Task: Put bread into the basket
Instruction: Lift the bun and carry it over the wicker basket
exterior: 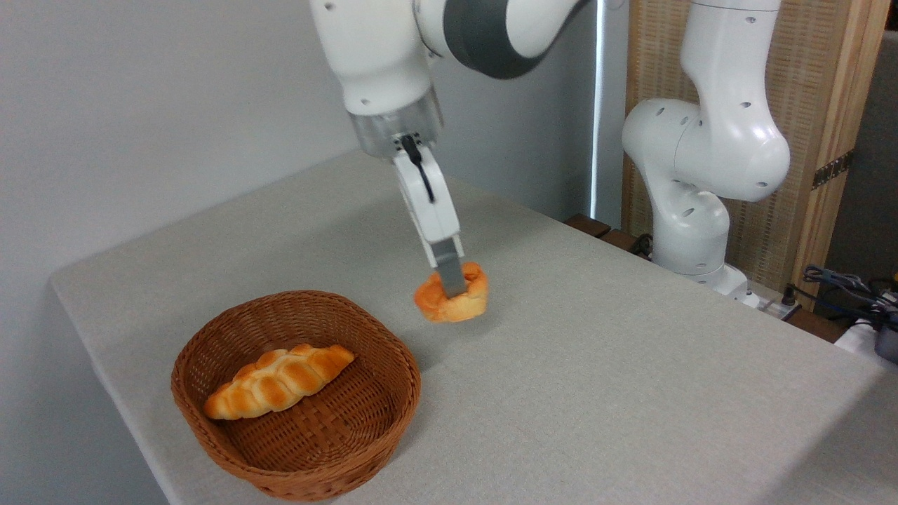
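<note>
The bread [463,300], a small orange-golden knotted bun, sits between the fingertips of my gripper [452,284], which is shut on it. One grey finger [449,270] crosses the front of the bun; the other finger is hidden behind it. The bun seems to hang well above the tablecloth, with a faint shadow beneath it. The basket [393,414], round brown wicker with low sides, stands down and to the left of the bun near the table's left edge, a short gap away.
A long braided loaf [280,379] lies inside the basket, toward its left. The arm's white base [701,210] stands at the table's far right edge, with cables [842,280] beyond it. The table's left edge runs close to the basket.
</note>
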Controlling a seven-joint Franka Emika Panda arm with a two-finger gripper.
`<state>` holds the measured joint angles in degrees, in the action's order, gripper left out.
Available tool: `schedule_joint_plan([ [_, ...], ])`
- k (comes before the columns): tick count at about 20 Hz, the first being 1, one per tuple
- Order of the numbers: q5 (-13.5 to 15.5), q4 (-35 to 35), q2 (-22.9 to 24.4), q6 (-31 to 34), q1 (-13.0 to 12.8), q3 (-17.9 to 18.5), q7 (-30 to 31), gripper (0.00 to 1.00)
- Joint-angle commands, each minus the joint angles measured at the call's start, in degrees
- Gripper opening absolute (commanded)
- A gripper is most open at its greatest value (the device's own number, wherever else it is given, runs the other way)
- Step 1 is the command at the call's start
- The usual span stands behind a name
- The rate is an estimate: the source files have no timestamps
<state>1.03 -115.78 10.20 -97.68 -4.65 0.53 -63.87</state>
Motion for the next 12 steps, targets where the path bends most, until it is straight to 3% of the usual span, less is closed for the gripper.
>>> schedule_joint_plan([
  [1,1.9,12.4,-7.3,2.3,-1.2,2.3,5.6,0.37],
  [4,4.5,18.4,-12.7,0.2,-1.1,2.7,9.5,0.37],
  [6,7.1,20.1,-16.0,-5.5,-1.0,3.1,9.9,0.37],
  [9,7.5,20.1,-19.1,-13.3,-1.0,3.1,9.4,0.40],
  [12,7.1,20.0,-21.0,-15.9,-0.9,3.1,8.0,0.42],
])
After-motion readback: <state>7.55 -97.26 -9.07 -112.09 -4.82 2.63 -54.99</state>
